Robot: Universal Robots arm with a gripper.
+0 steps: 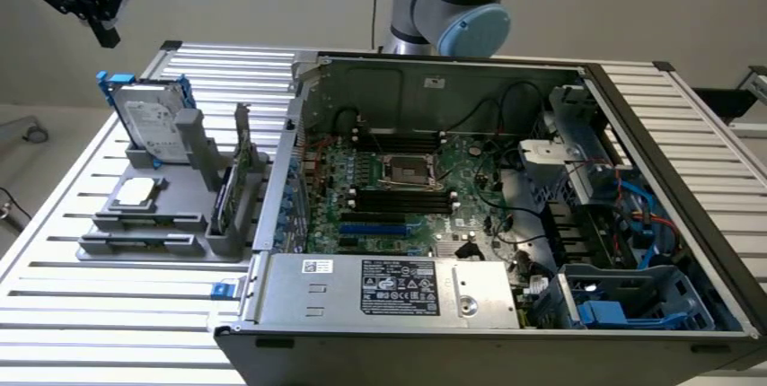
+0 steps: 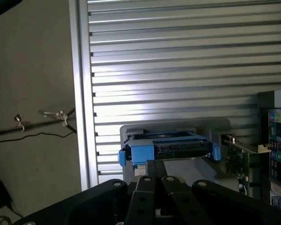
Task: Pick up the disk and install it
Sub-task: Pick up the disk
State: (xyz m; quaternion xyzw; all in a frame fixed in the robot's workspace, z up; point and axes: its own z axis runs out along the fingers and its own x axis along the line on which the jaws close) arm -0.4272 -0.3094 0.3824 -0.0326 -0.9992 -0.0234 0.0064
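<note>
Up at the top of the exterior view's left, you can see the black metal hand (image 1: 106, 29) hanging in the air. It is well above the flat silver-grey disk with the white label and blue plastic frame (image 1: 150, 121). The disk stands on its edge in a slot of the grey plastic holder (image 1: 156, 244), which sits on the silver ribbed table (image 1: 72, 314). I think it stands up like that so its top edge is easy to grab from above. Just beside the holder, to the exterior view's right, is the big open grey computer box (image 1: 504, 74). Its side is off, so parts can go in.

From the wrist view, you look down past the hand (image 2: 155, 172) at the disk (image 2: 168, 149). The disk's blue edge faces the camera. The hand is squeezed shut and holds nothing. It seems lined up over the disk, which is not picked up yet.
</note>
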